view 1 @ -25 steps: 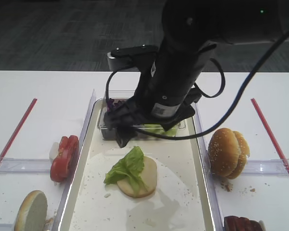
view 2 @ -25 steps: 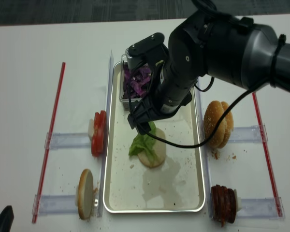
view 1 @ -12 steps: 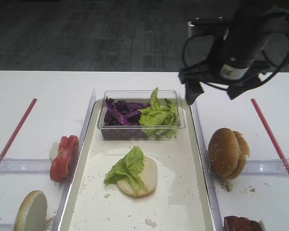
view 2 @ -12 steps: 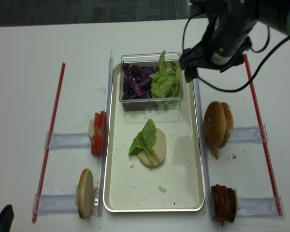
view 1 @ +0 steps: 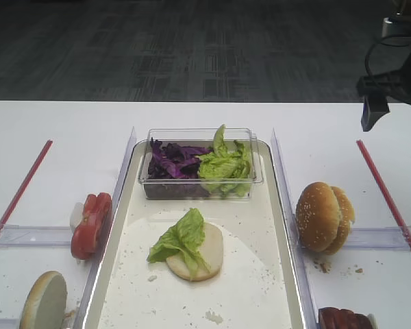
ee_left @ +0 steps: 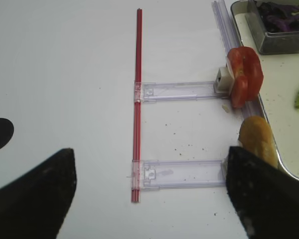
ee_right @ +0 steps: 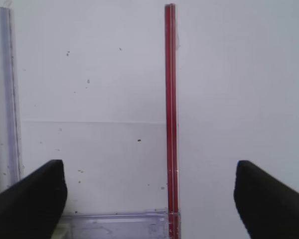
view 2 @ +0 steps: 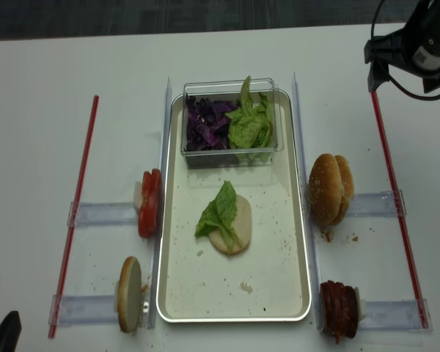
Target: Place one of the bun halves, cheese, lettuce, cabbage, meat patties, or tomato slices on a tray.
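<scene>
Judging by the lettuce (view 2: 221, 211) lying on a bun half (view 2: 235, 229) mid-tray (view 2: 279, 293), that placement is done; my right hand (ee_right: 149, 199) hangs spread apart, holding nothing.

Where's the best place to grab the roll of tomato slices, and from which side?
Probably from above: the tomato slices stand on edge as a short roll in a clear holder beside the tray. Close the left gripper across an end slice's flat faces near its exposed upper rim.

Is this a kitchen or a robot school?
More like a robot practice table, probably in a lab or office. Burger parts sit in neat holders beside a metal tray, red strips mark the edges, and the floor behind is grey carpet.
</scene>
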Motion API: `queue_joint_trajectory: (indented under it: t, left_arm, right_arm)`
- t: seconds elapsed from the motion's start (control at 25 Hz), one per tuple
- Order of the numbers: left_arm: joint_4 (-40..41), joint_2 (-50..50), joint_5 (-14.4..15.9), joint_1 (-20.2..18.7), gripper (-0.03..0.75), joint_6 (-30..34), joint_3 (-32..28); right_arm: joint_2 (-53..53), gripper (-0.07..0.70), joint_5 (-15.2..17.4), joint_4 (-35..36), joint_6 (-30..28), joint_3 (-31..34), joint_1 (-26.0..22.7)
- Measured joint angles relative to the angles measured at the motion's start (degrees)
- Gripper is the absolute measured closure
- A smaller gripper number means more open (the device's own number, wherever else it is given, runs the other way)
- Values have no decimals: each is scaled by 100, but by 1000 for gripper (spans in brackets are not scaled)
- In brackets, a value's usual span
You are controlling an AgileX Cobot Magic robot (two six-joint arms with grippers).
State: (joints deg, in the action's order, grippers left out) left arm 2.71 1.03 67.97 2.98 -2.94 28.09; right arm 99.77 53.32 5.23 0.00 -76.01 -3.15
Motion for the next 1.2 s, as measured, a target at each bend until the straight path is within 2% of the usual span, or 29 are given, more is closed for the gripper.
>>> queue_joint_trajectory:
  t: [0.24,0.44,0.52,0.84,1.04,1.2]
  left_arm:
    - [0,0,0,0,151,0,0]
    - [0,0,0,0,151,0,0]
    - [0,0,0,0,151,0,0]
    - [0,0,0,0,151,0,0]
    - [0,0,0,0,151,0,0]
    - [0,0,0,0,151,0,0]
  right_arm:
    - [0,-49,183,0,-139,0,-41]
    - [-24,-49,477,11,-254,14,-44]
    - [-146,-49,464,21,-274,179,-44]
    - [-1335,-49,188,115,-376,1739,-44]
    - [-2674,-49,33,181,-419,2799,-54]
    - [-3945,-49,28,276,-419,3492,-54]
